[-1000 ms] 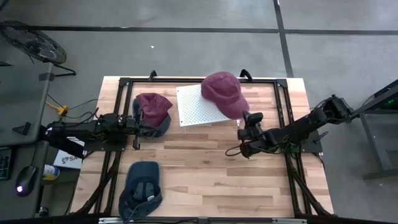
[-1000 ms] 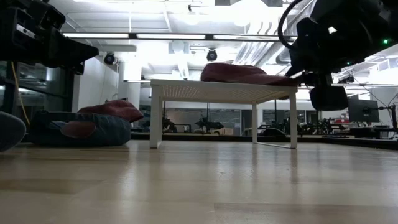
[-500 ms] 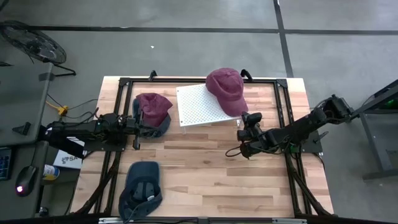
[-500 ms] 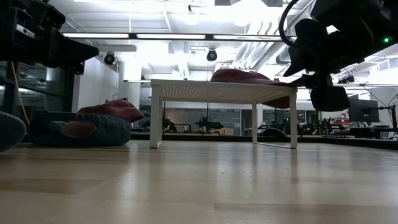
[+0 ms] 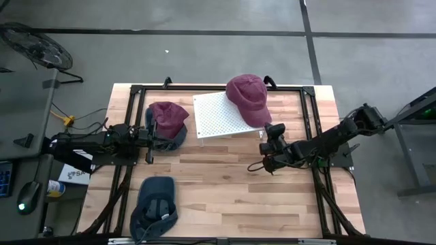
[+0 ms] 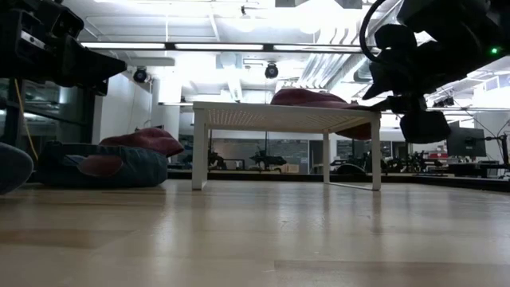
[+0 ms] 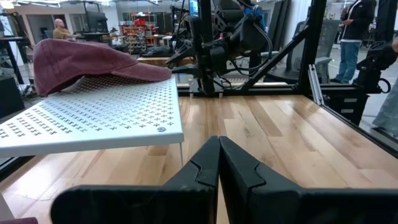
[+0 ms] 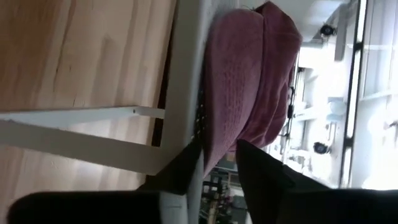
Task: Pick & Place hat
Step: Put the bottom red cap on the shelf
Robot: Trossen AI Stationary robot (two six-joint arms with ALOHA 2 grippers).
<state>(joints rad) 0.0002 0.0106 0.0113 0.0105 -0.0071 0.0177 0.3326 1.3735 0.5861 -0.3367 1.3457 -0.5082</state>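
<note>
High view: maroon hat (image 5: 248,98) shows no readable writing.

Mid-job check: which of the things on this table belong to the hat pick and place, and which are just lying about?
In the job:
- maroon fabric cap on the white perforated stand
- right gripper, at the cap's brim

Lying about:
- second maroon cap on a blue cap
- dark blue cap at the table's front
- left gripper, shut, waiting beside the stacked caps
</note>
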